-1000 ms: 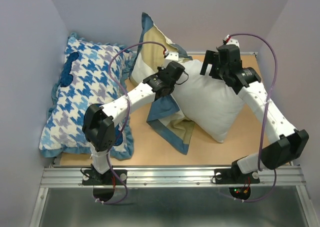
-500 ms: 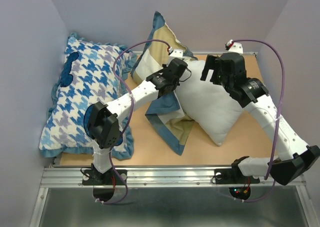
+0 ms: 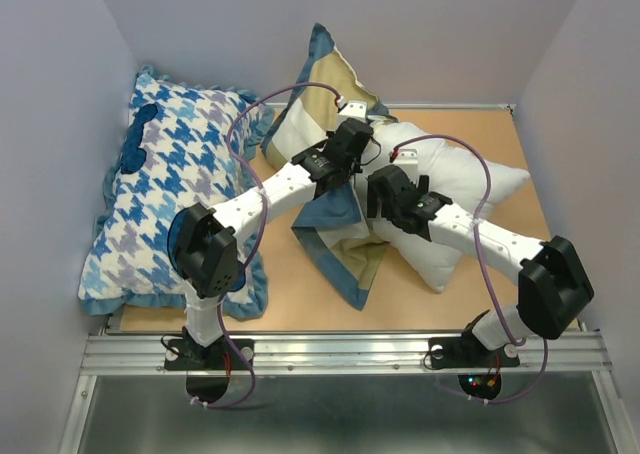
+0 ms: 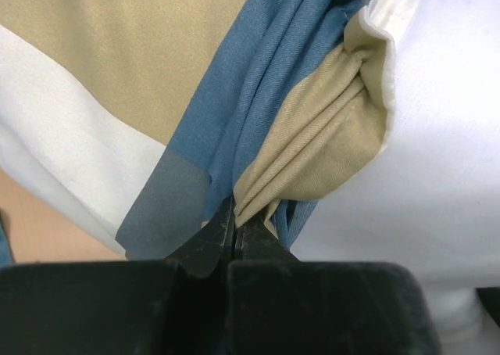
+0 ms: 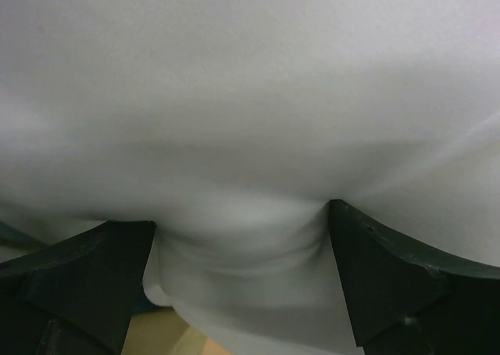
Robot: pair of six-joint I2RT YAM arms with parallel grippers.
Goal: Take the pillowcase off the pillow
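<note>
Fig. legend, both arms mine.

**Views.** The L wrist cam shows my left gripper (image 4: 234, 224) pressed tight together, pinching a gathered fold of the tan, slate-blue and cream fabric pillowcase (image 4: 117, 58) at its blue edging, with the plump plain white pillow (image 4: 437, 136) touching the fold on the right. The R wrist cam shows my right gripper (image 5: 242, 238) spread wide and pushed into the pillow (image 5: 250, 73), a roll of white fabric bulging betw. the fingers (image 5: 86, 269). The top cam gives the layout instead.

**Layout, top cam.** The pillowcase (image 3: 335, 236) is centre. Its far part stands up toward the far wall and its near part trails on the tan wooden table (image 3: 300, 299). The pillow (image 3: 452, 169) lies just right of it, touching. A blue-and-white houndstooth cushion (image 3: 180, 184) fills the left side, against the left wall.

**Room.** Bare table shows along the near edge and at the far right corner. Walls close the left, far and right sides.

**Pose.** The left gripper (image 3: 347, 146) is reached far-right from the near-left base, the arm clearly bent. The right gripper (image 3: 386, 190) points left at centre, w/ the elbow folded at near right.
</note>
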